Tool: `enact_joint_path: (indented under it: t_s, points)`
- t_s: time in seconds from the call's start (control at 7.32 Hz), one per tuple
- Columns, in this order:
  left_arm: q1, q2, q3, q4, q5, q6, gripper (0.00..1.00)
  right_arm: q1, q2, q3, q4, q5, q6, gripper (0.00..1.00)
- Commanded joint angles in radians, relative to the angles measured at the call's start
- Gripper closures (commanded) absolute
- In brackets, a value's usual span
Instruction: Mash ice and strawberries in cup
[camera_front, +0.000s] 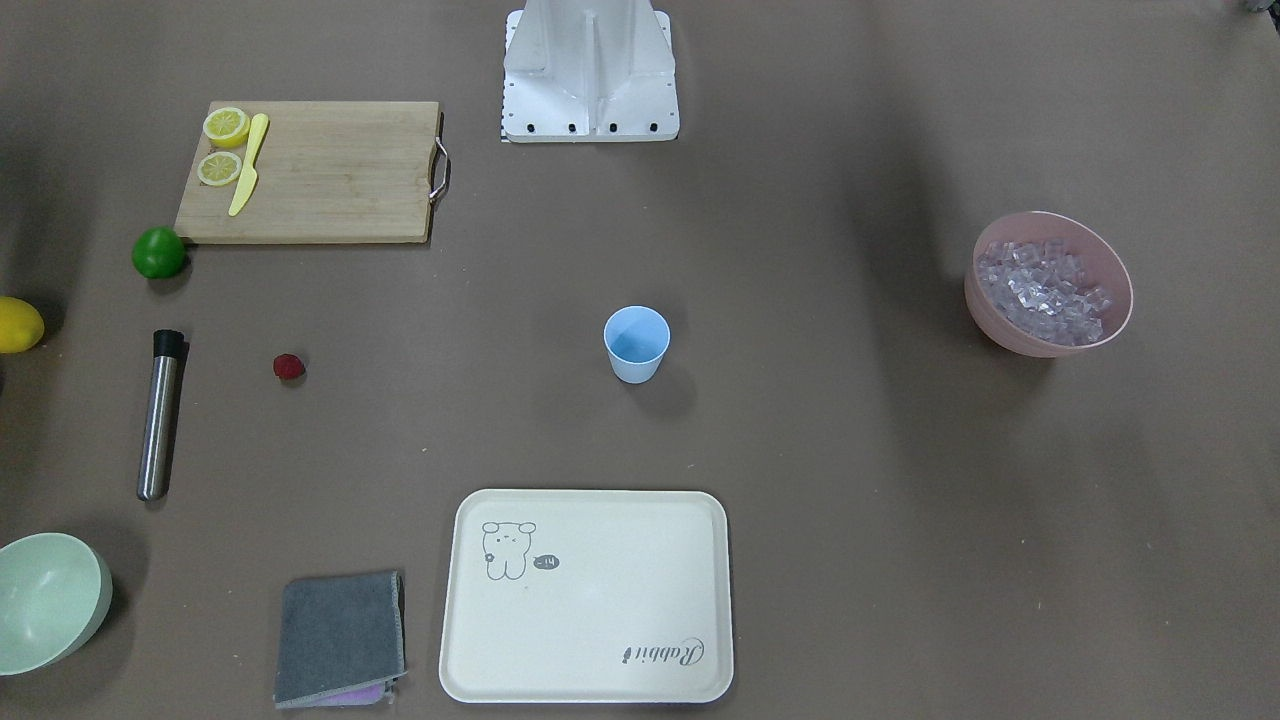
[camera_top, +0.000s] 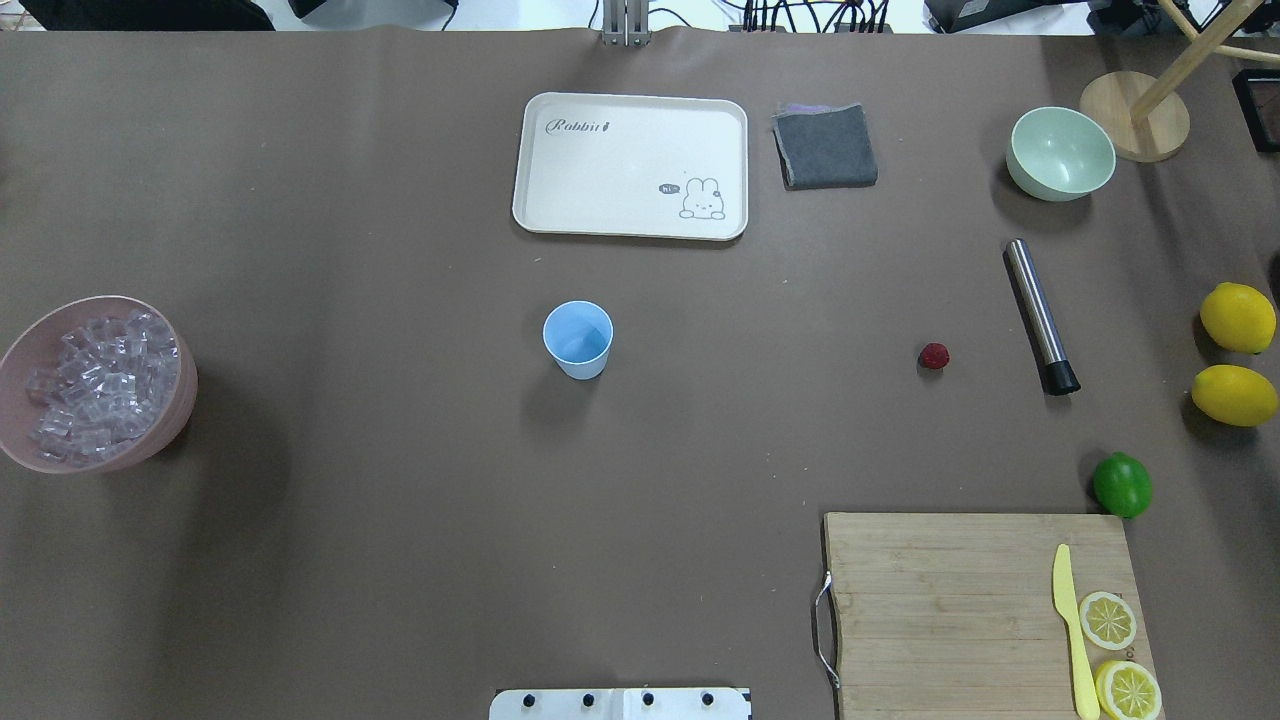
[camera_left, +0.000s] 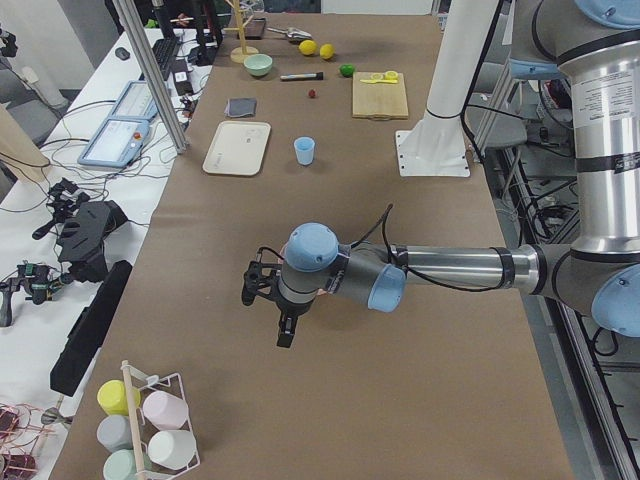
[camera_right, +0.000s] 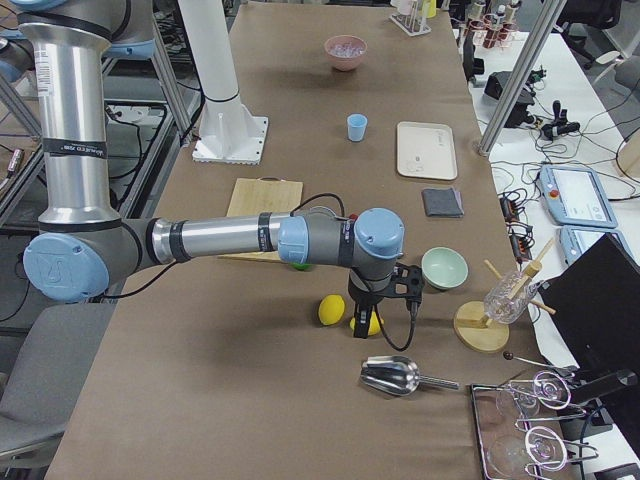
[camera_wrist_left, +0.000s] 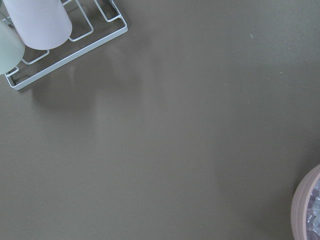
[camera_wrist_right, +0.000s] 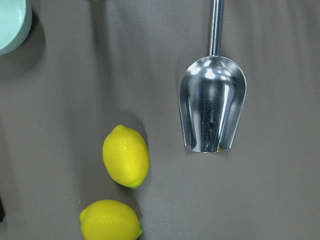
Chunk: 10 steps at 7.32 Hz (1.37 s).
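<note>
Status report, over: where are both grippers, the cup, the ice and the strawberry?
Left gripper, right gripper far from cup; open or shut unclear. Cup empty, upright. Ice in pink bowl; strawberry loose on table. Nothing beside cup.

Brown-covered table flanked by cluttered white workbenches

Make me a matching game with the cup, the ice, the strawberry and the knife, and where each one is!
Things:
1. cup
2. ice
3. strawberry
4. knife

Places:
A. piled in the pink bowl
B. lying on the wooden board, beside the lemon slices
C. standing upright near the middle of the table
D. alone on the table, near the metal rod

Pairs: 1-C, 2-A, 3-D, 4-B
</note>
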Motion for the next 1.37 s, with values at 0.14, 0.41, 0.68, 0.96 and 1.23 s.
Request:
enact_joint_path:
  t_s: [0.14, 0.41, 0.68, 0.96, 1.23]
  points:
    - [0.024, -0.017, -0.078, -0.008, -0.051, -0.164, 0.02, 0.0, -0.019, -0.001, 0.006, 0.091, -0.003, 0.0]
    - [0.102, -0.032, -0.135, -0.008, -0.013, -0.293, 0.02, 0.0, -0.019, -0.003, 0.042, 0.07, 0.001, 0.0]
    - [0.286, -0.034, -0.216, -0.008, 0.157, -0.514, 0.02, 0.0, -0.023, -0.007, 0.055, 0.078, 0.0, 0.0]
    - [0.478, -0.032, -0.281, -0.008, 0.275, -0.753, 0.02, 0.0, -0.086, -0.024, 0.218, 0.078, -0.002, 0.0]
    - [0.55, 0.003, -0.264, -0.084, 0.282, -0.823, 0.02, 0.0, -0.099, -0.053, 0.253, 0.079, 0.002, 0.0]
